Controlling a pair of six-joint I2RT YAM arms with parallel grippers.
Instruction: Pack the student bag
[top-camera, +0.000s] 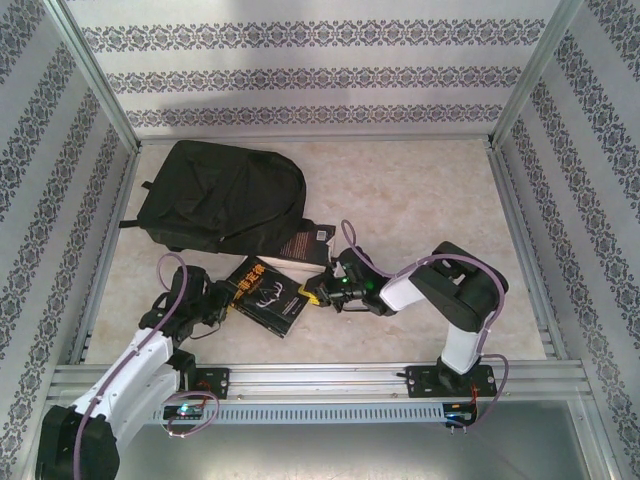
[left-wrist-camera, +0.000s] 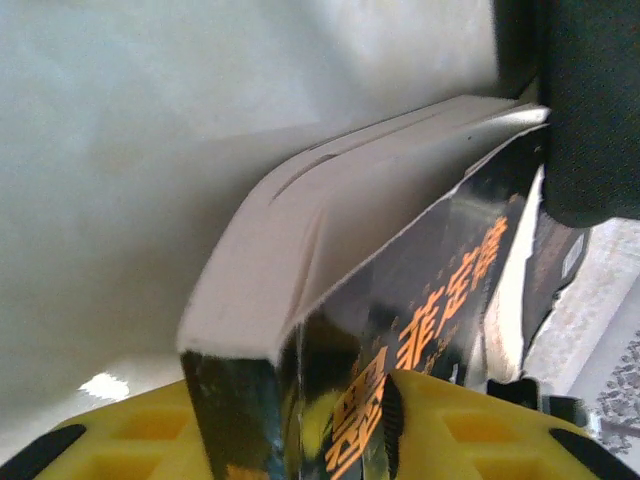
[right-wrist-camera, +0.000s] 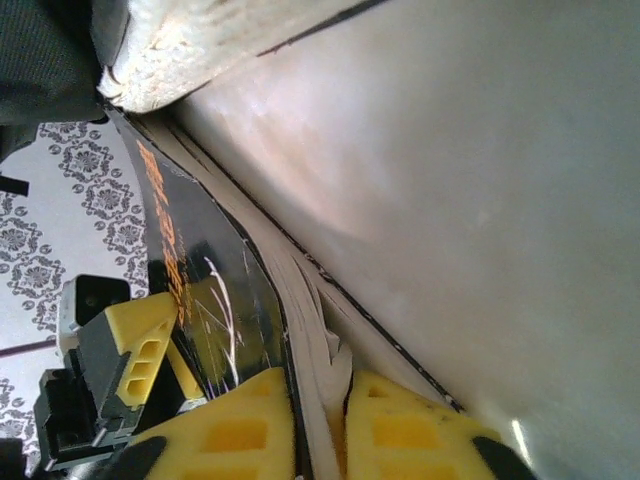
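The student bag (top-camera: 225, 195) lies flat at the table's back left, black and soft. In front of it a black book (top-camera: 265, 293) with orange lettering is between my two grippers. My left gripper (top-camera: 222, 300) has its yellow fingers on either side of the book's near-left corner (left-wrist-camera: 400, 260), closing on it. My right gripper (top-camera: 322, 290) pinches the opposite edge; in the right wrist view its fingers (right-wrist-camera: 250, 430) clamp the cover and a wad of white pages (right-wrist-camera: 310, 330). The bag's dark fabric (left-wrist-camera: 590, 100) shows just past the book.
A second book (top-camera: 303, 245) with a brown cover lies by the bag's right edge, just behind the black book. Aluminium frame rails (top-camera: 320, 375) border the table on all sides. Bare marble-pattern tabletop (top-camera: 420, 200) stretches to the right and back.
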